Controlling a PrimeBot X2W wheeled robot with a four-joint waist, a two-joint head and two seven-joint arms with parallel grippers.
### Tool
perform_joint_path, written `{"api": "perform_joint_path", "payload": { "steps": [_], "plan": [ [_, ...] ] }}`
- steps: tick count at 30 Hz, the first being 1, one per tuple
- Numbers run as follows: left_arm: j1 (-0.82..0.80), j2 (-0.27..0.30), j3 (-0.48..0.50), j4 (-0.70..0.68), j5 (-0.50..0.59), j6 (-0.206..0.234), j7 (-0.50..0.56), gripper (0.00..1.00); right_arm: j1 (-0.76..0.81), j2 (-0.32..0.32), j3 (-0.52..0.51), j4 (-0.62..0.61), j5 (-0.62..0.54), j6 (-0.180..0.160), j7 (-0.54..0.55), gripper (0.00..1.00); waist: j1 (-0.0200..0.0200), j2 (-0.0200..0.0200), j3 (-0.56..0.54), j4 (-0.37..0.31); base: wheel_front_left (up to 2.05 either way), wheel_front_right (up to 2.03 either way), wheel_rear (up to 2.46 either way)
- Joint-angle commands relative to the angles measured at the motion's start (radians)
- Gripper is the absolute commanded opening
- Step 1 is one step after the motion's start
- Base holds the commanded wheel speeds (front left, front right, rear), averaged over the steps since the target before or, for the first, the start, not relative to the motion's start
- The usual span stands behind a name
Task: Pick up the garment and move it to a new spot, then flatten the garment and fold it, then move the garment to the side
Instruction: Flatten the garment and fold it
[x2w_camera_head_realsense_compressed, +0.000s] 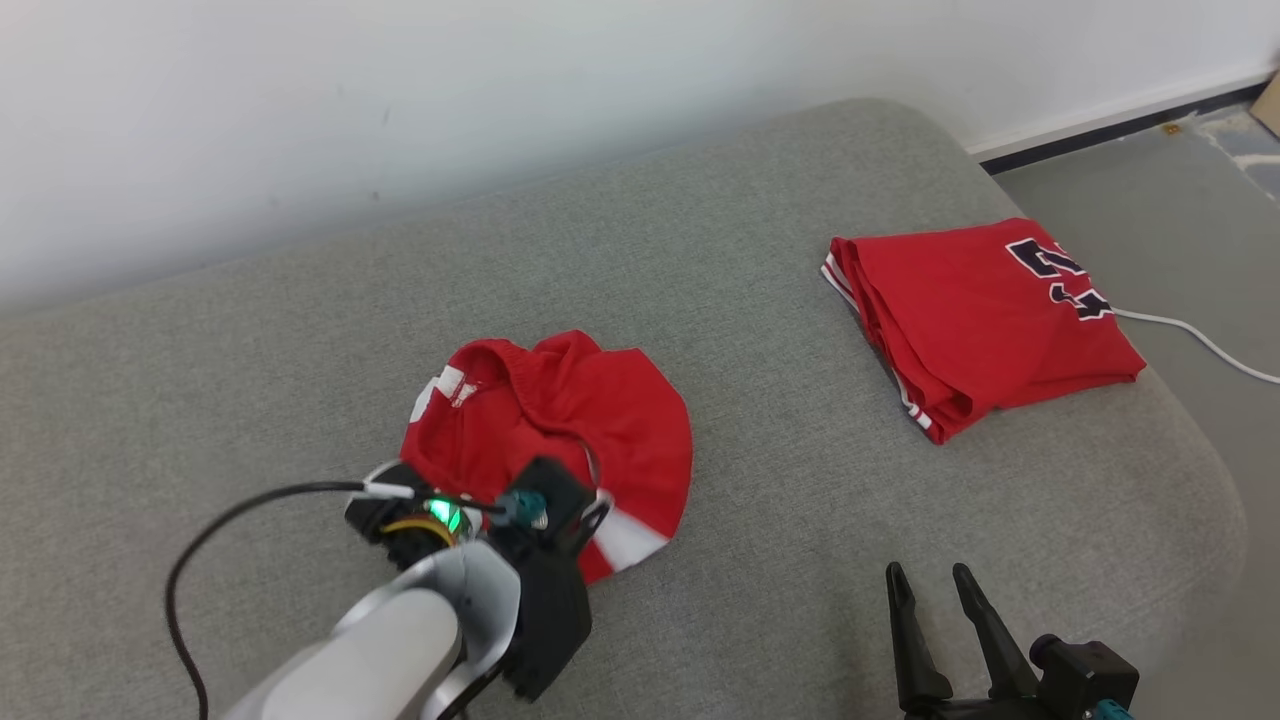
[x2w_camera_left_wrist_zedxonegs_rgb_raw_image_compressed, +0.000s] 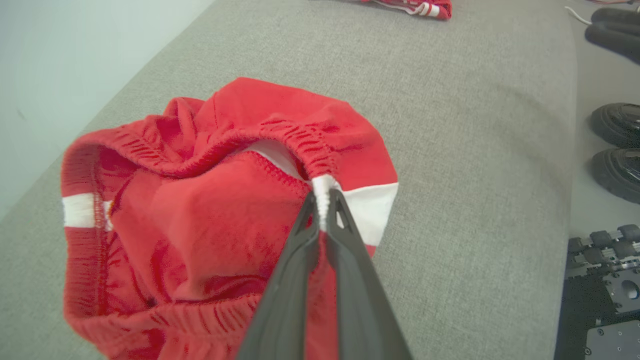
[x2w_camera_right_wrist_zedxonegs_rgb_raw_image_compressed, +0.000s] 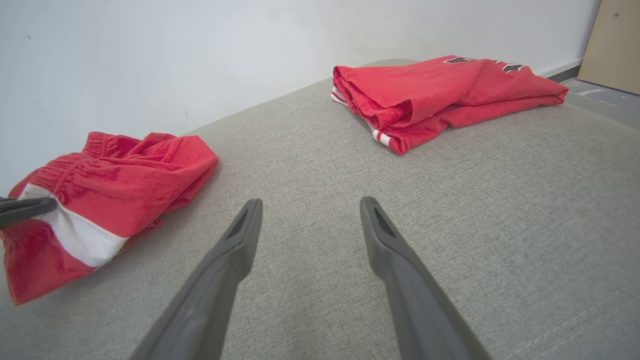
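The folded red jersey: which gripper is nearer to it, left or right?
Right. The right gripper hangs open over the grey cushion, short of the folded red jersey, not touching it. The left gripper is farther off, shut on the crumpled red shorts.

- Hidden behind the left arm's own wrist housing (x2w_camera_head_realsense_compressed: 535, 580) in the head view: the tips of the left gripper (x2w_camera_left_wrist_zedxonegs_rgb_raw_image_compressed: 324, 197) and the stretch of garment (x2w_camera_head_realsense_compressed: 600, 410) pinched there.
- Cut off by the bottom edge in the left wrist view, back toward the wrist: the garment's near hem.
- Far beyond those fingertips, sliced by the top edge: folded jersey (x2w_camera_head_realsense_compressed: 990, 310), a mere strip.
- Too wrapped over the jersey's far edge to read: dark print (x2w_camera_head_realsense_compressed: 1060, 270).
- Clipped at the picture's bottom, behind the fingers: base of the right gripper (x2w_camera_head_realsense_compressed: 928, 572).
- Off to that gripper's far right, lost past the edge: white cable (x2w_camera_head_realsense_compressed: 1200, 335).
- Cropped beside the left gripper, unidentifiable: dark rounded shapes (x2w_camera_left_wrist_zedxonegs_rgb_raw_image_compressed: 617, 122).
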Motion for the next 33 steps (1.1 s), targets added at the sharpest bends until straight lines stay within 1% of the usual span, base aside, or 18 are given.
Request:
{"api": "perform_joint_path", "payload": {
  "steps": [1, 6, 10, 15, 18, 20, 21, 22, 24, 26, 29, 33],
  "plan": [
    [-0.021, -0.013, 0.016, -0.013, -0.008, 0.009, -0.023, 0.0, -0.003, 0.003, -0.001, 0.001, 0.002, -0.003, -0.005, 1.0, -0.0001, 0.0, -0.001, 0.004, 0.0, 0.0, 0.0],
    [-0.096, -0.068, 0.077, -0.058, -0.016, 0.024, -0.132, 0.0, -0.006, 0.003, 0.002, 0.003, 0.003, -0.003, -0.005, 1.0, -0.0001, 0.0, -0.007, 0.018, 0.0, 0.0, 0.0],
    [-0.173, -0.136, 0.118, -0.06, -0.042, 0.022, -0.187, 0.0, -0.011, 0.003, 0.008, 0.007, 0.006, -0.003, -0.006, 1.0, -0.0001, 0.0, -0.012, 0.025, 0.0, 0.0, 0.0],
    [-0.279, -0.231, 0.157, -0.027, -0.064, 0.021, -0.249, 0.0, -0.013, 0.003, 0.017, 0.013, 0.005, -0.003, -0.006, 1.0, -0.0001, 0.0, -0.016, 0.029, 0.0, 0.0, 0.0],
    [-0.334, -0.268, 0.191, -0.011, -0.075, 0.035, -0.298, 0.0, -0.016, 0.003, 0.016, 0.015, 0.004, -0.003, -0.006, 1.0, -0.0001, 0.0, -0.018, 0.031, 0.0, 0.0, 0.0],
    [-0.359, -0.289, 0.219, -0.008, -0.096, 0.053, -0.335, 0.0, -0.015, 0.003, 0.017, 0.015, 0.001, -0.003, -0.006, 1.0, -0.0001, 0.0, -0.02, 0.036, 0.0, 0.0, 0.0],
    [-0.367, -0.296, 0.237, -0.011, -0.113, 0.063, -0.356, 0.0, -0.013, 0.003, 0.016, 0.015, 0.001, -0.003, -0.007, 1.0, -0.0001, 0.0, -0.021, 0.041, 0.0, 0.0, 0.0],
    [-0.367, -0.296, 0.237, -0.011, -0.113, 0.063, -0.356, 0.0, -0.013, 0.003, 0.016, 0.015, 0.001, -0.003, -0.007, 1.0, -0.0001, 0.0, -0.021, 0.041, 0.0, 0.0, 0.0],
    [-0.37, -0.306, 0.269, -0.02, -0.15, 0.085, -0.394, 0.0, -0.01, 0.003, 0.016, 0.016, -0.001, -0.003, -0.006, 1.0, -0.0001, 0.0, -0.022, 0.051, 0.0, 0.0, 0.0],
    [-0.34, -0.313, 0.286, -0.021, -0.204, 0.103, -0.401, 0.0, -0.008, 0.003, 0.015, 0.015, -0.001, -0.003, -0.007, 1.0, -0.0001, 0.0, -0.022, 0.065, 0.0, 0.0, 0.0],
    [-0.262, -0.311, 0.275, 0.007, -0.256, 0.127, -0.35, 0.0, -0.005, 0.003, 0.014, 0.01, -0.003, -0.003, -0.007, 1.0, -0.0001, 0.0, -0.022, 0.09, 0.0, 0.0, 0.0],
    [-0.111, -0.27, 0.265, 0.039, -0.316, 0.16, -0.275, 0.0, 0.0, 0.003, 0.012, 0.004, -0.004, -0.003, -0.007, 1.0, -0.0001, 0.0, -0.013, 0.13, 0.0, 0.0, 0.0]
  ]
}}
